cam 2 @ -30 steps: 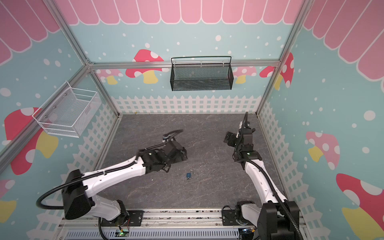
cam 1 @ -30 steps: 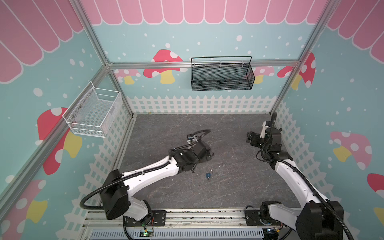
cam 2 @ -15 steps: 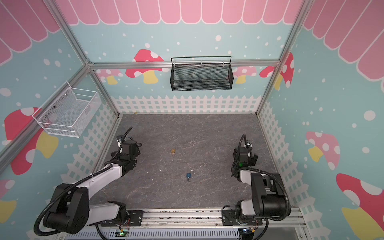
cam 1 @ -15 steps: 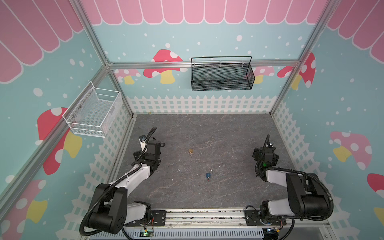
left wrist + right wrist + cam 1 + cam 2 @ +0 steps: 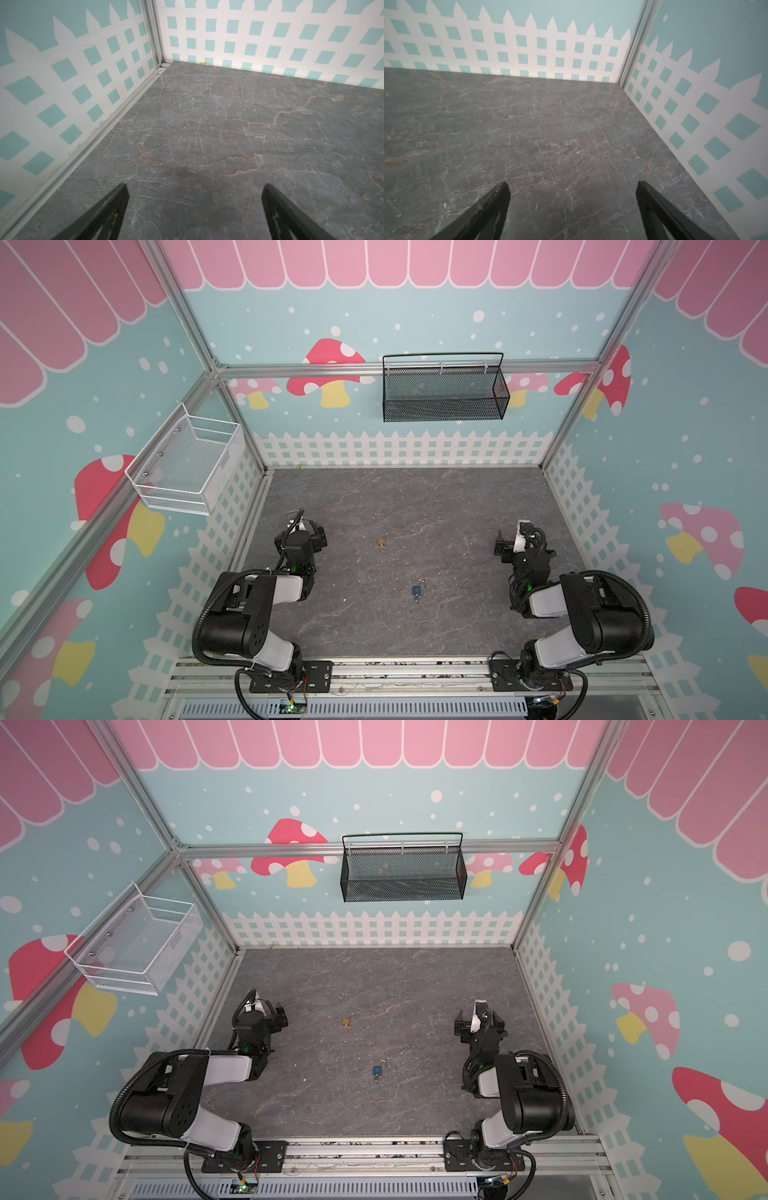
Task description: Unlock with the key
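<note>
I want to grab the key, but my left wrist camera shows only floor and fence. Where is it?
Observer: The key with the blue tag lies on the floor, out in the middle, touching nothing.
Operator: Where's the lock?
Observer: The gold padlock lies apart from the key, farther back.
Operator: Is the other hand holding something?
Observer: No, the right hand is open and empty.

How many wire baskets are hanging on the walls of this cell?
2. A white basket is fixed to the left wall, and a black mesh basket hangs on the back wall. No other basket shows in either top view.
</note>
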`<state>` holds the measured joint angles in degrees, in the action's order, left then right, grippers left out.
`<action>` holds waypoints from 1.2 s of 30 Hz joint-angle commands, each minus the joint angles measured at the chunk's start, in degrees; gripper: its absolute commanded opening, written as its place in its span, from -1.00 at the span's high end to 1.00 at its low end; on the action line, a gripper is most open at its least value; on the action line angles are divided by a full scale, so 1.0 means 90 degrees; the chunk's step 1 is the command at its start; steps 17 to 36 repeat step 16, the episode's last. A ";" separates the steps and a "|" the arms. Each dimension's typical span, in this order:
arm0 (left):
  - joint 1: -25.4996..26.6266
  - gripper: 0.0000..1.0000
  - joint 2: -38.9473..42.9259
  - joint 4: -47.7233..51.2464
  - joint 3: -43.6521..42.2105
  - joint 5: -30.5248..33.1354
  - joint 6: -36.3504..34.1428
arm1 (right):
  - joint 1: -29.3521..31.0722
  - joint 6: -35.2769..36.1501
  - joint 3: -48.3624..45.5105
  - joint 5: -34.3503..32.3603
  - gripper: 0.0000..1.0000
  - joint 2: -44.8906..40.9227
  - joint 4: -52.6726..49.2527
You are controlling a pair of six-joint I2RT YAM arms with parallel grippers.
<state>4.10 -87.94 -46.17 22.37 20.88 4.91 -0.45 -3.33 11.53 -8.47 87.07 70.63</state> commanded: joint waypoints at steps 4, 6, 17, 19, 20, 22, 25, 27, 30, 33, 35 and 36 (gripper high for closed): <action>-0.0016 -1.00 -0.0050 -0.0746 -0.0081 -0.0084 -0.0142 | -0.0005 0.0221 -0.0028 0.0173 -0.96 0.0007 0.0539; -0.0016 -1.00 -0.0016 -0.0602 -0.0042 -0.0089 -0.0124 | 0.0000 0.0217 -0.0007 0.0167 -0.96 -0.0018 0.0452; -0.0006 -1.00 -0.0040 -0.0671 -0.0058 -0.0045 -0.0130 | -0.0008 0.0218 -0.0002 0.0171 -0.96 -0.0016 0.0443; -0.0006 -1.00 -0.0040 -0.0671 -0.0058 -0.0045 -0.0130 | -0.0008 0.0218 -0.0002 0.0171 -0.96 -0.0016 0.0443; -0.0006 -1.00 -0.0040 -0.0671 -0.0058 -0.0045 -0.0130 | -0.0008 0.0218 -0.0002 0.0171 -0.96 -0.0016 0.0443; -0.0006 -1.00 -0.0040 -0.0671 -0.0058 -0.0045 -0.0130 | -0.0008 0.0218 -0.0002 0.0171 -0.96 -0.0016 0.0443; -0.0006 -1.00 -0.0040 -0.0671 -0.0058 -0.0045 -0.0130 | -0.0008 0.0218 -0.0002 0.0171 -0.96 -0.0016 0.0443; -0.0006 -1.00 -0.0040 -0.0671 -0.0058 -0.0045 -0.0130 | -0.0008 0.0218 -0.0002 0.0171 -0.96 -0.0016 0.0443; -0.0006 -1.00 -0.0040 -0.0671 -0.0058 -0.0045 -0.0130 | -0.0008 0.0218 -0.0002 0.0171 -0.96 -0.0016 0.0443; -0.0006 -1.00 -0.0040 -0.0671 -0.0058 -0.0045 -0.0130 | -0.0008 0.0218 -0.0002 0.0171 -0.96 -0.0016 0.0443; -0.0006 -1.00 -0.0040 -0.0671 -0.0058 -0.0045 -0.0130 | -0.0008 0.0218 -0.0002 0.0171 -0.96 -0.0016 0.0443; -0.0006 -1.00 -0.0040 -0.0671 -0.0058 -0.0045 -0.0130 | -0.0008 0.0218 -0.0002 0.0171 -0.96 -0.0016 0.0443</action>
